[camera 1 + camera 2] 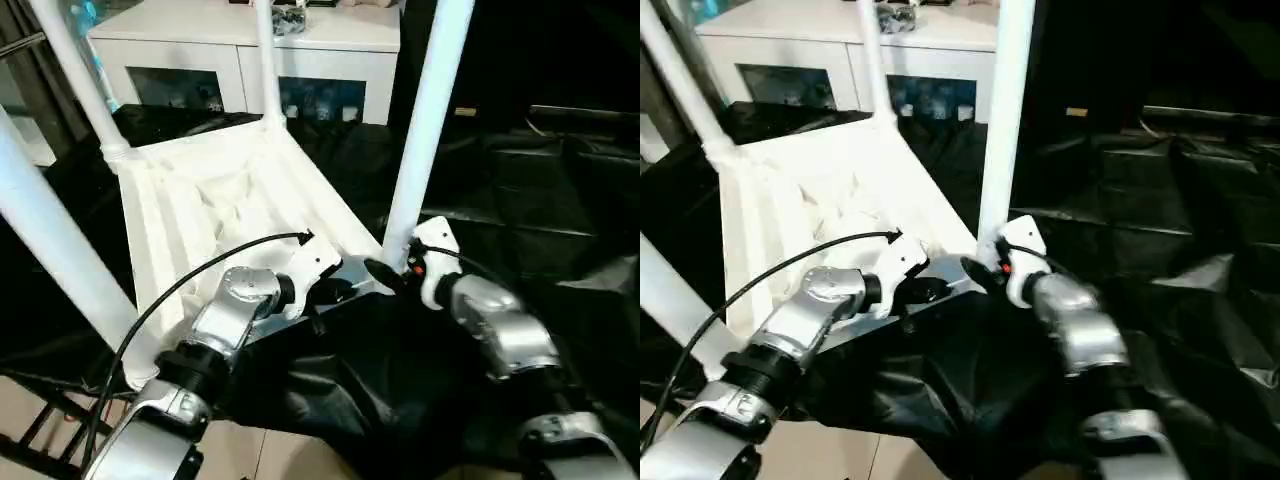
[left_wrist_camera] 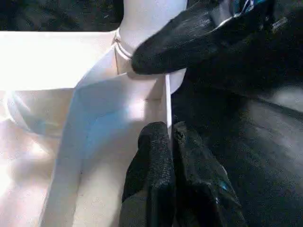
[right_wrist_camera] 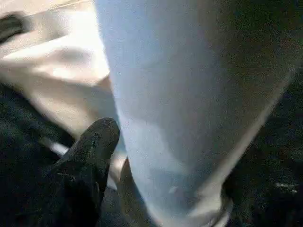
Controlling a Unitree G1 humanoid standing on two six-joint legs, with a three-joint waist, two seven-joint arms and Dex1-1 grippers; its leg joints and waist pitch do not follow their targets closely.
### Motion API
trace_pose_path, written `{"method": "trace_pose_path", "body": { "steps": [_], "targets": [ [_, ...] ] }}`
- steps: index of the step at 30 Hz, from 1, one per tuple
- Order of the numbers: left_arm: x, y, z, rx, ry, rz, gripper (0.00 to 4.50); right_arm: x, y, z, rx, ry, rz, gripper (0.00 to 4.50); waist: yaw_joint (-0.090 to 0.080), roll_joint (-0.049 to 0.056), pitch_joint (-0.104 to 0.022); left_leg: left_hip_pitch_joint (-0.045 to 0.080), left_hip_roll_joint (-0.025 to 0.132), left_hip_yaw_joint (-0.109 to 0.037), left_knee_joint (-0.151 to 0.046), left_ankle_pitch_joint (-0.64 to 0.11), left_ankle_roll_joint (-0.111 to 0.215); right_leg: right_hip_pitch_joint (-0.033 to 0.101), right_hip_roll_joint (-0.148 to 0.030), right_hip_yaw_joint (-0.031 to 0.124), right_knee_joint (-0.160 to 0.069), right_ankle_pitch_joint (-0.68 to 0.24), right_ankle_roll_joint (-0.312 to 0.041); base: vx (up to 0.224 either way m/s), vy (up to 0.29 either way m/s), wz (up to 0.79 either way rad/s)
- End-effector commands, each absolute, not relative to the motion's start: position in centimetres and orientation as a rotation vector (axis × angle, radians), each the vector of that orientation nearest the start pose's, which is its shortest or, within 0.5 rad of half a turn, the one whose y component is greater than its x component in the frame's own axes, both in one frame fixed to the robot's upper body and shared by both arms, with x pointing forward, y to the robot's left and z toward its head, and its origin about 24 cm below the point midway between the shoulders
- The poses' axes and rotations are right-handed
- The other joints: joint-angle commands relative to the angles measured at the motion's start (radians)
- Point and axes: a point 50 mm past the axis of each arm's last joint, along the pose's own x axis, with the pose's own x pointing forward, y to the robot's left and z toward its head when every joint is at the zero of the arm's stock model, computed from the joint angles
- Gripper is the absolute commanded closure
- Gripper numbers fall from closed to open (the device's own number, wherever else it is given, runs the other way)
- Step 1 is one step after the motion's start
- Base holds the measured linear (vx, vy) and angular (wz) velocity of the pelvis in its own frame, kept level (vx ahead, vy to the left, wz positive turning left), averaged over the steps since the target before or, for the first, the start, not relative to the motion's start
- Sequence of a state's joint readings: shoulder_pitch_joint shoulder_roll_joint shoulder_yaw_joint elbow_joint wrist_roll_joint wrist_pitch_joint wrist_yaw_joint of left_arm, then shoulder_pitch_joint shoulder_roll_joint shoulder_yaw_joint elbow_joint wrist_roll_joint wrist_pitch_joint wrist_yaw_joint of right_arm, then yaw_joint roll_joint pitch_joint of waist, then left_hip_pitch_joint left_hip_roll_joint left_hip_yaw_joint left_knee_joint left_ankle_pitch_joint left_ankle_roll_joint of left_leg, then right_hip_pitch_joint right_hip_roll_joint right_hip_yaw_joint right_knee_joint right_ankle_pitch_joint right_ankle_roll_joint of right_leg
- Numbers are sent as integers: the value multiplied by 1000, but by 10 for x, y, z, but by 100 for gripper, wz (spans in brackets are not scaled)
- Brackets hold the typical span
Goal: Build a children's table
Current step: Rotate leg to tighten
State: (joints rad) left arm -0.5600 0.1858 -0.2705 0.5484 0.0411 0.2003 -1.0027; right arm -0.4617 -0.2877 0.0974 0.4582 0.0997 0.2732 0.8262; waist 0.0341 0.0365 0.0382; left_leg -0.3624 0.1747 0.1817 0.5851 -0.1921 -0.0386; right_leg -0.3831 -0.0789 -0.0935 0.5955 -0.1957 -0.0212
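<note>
Tabletop (image 1: 200,215) upturned; four legs (image 1: 425,120) cropped above.

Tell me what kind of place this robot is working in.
Probably an indoor room set up as a workspace, perhaps a lab or a home. A white cabinet with glass-fronted doors stands at the back, a black-draped work table holds the upturned tabletop, and pale flooring shows below.

White is seen on the tabletop (image 1: 215,205), its underside ribbed, and on the four legs (image 1: 428,120). Black cloth (image 1: 560,200) is draped over the work table. Forearms (image 1: 500,335) are silver, fingers (image 2: 151,170) black. The cabinet (image 1: 250,50) is white.
</note>
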Motion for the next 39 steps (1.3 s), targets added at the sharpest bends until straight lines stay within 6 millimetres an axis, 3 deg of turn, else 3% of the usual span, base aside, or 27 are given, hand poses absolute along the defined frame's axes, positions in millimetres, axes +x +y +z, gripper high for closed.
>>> {"method": "trace_pose_path", "body": {
  "steps": [1, 4, 10, 11, 14, 19, 23, 27, 29, 33, 35, 39],
  "targets": [
    [304, 61, 52, 273, 314, -1388, 450, 301, -116, 41, -84, 386, 1134, 105, 4, -7, -59, 0, 62, -22, -59, -131, 104, 53, -80, 59, -61, -57, -249, 0, 0, 0],
    [301, 70, 52, 293, 330, -1437, 450, 295, -127, 45, -104, 395, 1219, 105, 14, -3, -59, -1, 65, -19, -54, -109, 132, 50, -79, 57, -55, -10, -267, 0, 0, 0],
    [295, 90, 49, 312, 372, -1514, 450, 282, -140, 53, -60, 445, 1367, 105, 31, -2, -54, 8, 71, -19, -61, -180, 91, 44, -81, 59, -65, -130, -252, 0, 0, 0],
    [295, 90, 49, 312, 372, -1514, 450, 282, -140, 53, -60, 445, 1367, 130, 32, -2, -53, 8, 71, -20, -63, -186, 85, 44, -81, 59, -66, -139, -250, 0, 0, 0],
    [291, 96, 50, 297, 384, -1548, 450, 277, -141, 52, -59, 463, 1406, 138, 30, -7, -53, 5, 70, -21, -64, -180, 73, 46, -83, 59, -67, -159, -238, 0, 0, 0],
    [291, 98, 50, 301, 383, -1545, 450, 274, -137, 52, -46, 475, 1429, 182, 31, -6, -55, 4, 68, -21, -61, -147, 82, 46, -82, 59, -62, -121, -244, 0, 0, 0],
    [293, 96, 49, 301, 382, -1519, 450, 272, -134, 50, -41, 475, 1426, 213, 32, -8, -55, 4, 67, -21, -61, -148, 78, 46, -83, 59, -65, -141, -238, 0, 0, 0],
    [306, 88, 48, 295, 359, -1364, 450, 276, -126, 39, -56, 454, 1306, 224, 29, -10, -50, 5, 66, -20, -62, -172, 66, 42, -83, 60, -72, -193, -224, 0, 0, 0],
    [311, 85, 48, 288, 351, -1303, 450, 279, -123, 33, -61, 460, 1231, 234, 20, -13, -43, 10, 60, -23, -67, -241, 33, 41, -85, 58, -89, -345, -188, 0, 0, 0],
    [325, 71, 49, 270, 349, -1115, 450, 297, -116, 17, -53, 467, 951, 247, 4, -11, -35, 15, 58, -29, -73, -305, 2, 34, -83, 56, -100, -453, -151, 0, 0, 0],
    [327, 69, 49, 266, 348, -1087, 450, 299, -114, 16, -43, 464, 915, 251, -8, -14, -34, 23, 54, -34, -72, -357, -7, 32, -86, 52, -114, -535, -119, 0, 0, 0],
    [332, 55, 51, 234, 346, -1017, 450, 307, -104, 9, -1, 489, 764, 256, -14, -13, -36, 19, 55, -36, -75, -357, 1, 30, -84, 53, -114, -511, -117, 0, 0, 0]
  ]
}}
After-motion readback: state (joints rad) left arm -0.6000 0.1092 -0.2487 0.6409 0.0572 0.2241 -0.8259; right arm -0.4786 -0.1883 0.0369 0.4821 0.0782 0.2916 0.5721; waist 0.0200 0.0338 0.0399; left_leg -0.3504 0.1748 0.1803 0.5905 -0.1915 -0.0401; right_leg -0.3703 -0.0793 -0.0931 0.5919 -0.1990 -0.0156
